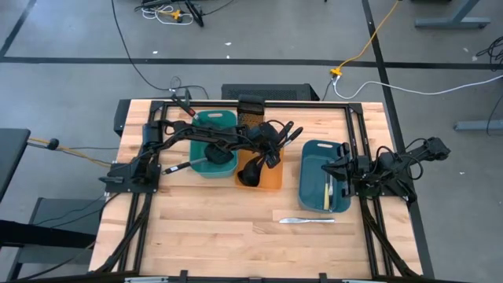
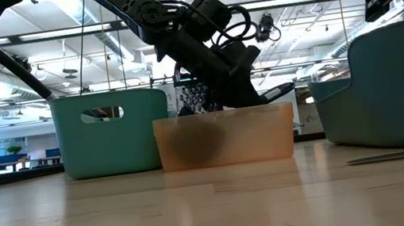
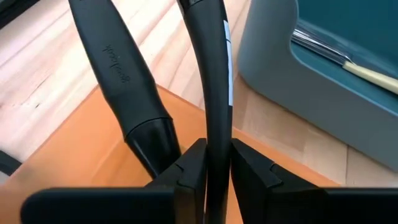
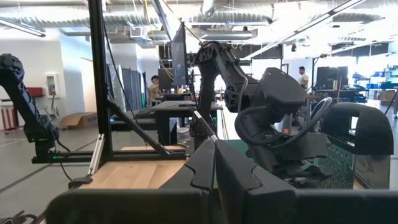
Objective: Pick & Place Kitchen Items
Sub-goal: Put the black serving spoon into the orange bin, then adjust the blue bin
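Note:
Two black ladles lie in the orange tray (image 1: 271,179) at the table's middle. Their bowls (image 1: 250,174) are down in it and their handles slant up past its far right side. My left gripper (image 3: 217,149) reaches over the tray from the left and is shut on one ladle's handle (image 3: 214,93). The second ladle's handle (image 3: 118,68) lies free beside it. A black-headed spatula (image 1: 212,155) lies in the teal tray (image 1: 214,124). My right gripper (image 4: 214,168) waits shut and holds nothing, over the blue tray. My left gripper pinches the ladle's slim black handle (image 3: 216,134) between its two fingers, somewhere along its middle. The fingers (image 3: 193,165) lie across the handle and slant down from the table's left. The handle runs on up past them. Its lower end is hidden behind the gripper.
The blue tray (image 1: 314,189) right of the orange one holds silvery and pale-yellow cutlery (image 3: 348,62). A silvery knife (image 1: 306,221) lies on the bare wood nearer the front. A small dark mesh box (image 1: 250,106) stands at the far edge.

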`<state>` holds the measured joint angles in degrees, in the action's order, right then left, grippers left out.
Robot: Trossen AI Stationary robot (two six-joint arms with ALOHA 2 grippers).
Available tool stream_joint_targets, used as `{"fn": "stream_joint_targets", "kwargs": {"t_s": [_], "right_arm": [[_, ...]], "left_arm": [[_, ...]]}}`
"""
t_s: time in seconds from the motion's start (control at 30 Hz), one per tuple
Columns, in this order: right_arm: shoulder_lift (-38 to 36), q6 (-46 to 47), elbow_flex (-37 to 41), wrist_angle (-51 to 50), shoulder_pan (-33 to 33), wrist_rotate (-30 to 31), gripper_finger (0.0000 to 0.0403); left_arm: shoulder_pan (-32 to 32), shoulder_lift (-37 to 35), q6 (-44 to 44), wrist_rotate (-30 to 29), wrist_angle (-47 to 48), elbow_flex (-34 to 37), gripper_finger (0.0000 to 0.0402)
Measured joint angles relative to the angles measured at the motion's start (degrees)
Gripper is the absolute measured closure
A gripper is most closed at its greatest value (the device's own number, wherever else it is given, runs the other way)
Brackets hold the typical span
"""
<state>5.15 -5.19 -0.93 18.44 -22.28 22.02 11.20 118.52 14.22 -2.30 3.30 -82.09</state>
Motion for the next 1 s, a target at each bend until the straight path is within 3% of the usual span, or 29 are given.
{"fn": "stream_joint_targets", "kwargs": {"t_s": [0.53,0.87,1.0], "right_arm": [[0.01,-0.02,0.00,0.00,0.00,0.00,0.0378],[0.01,-0.07,0.00,-0.04,0.00,0.00,0.0378],[0.00,-0.09,0.00,-0.04,0.00,0.00,0.0378]], "left_arm": [[-0.07,-1.22,-2.99,3.70,0.56,0.00,0.0304],[-1.30,-15.82,-12.07,0.63,10.84,-0.06,0.0306],[-5.34,-20.88,-18.19,2.08,17.31,-0.10,0.0359]]}}
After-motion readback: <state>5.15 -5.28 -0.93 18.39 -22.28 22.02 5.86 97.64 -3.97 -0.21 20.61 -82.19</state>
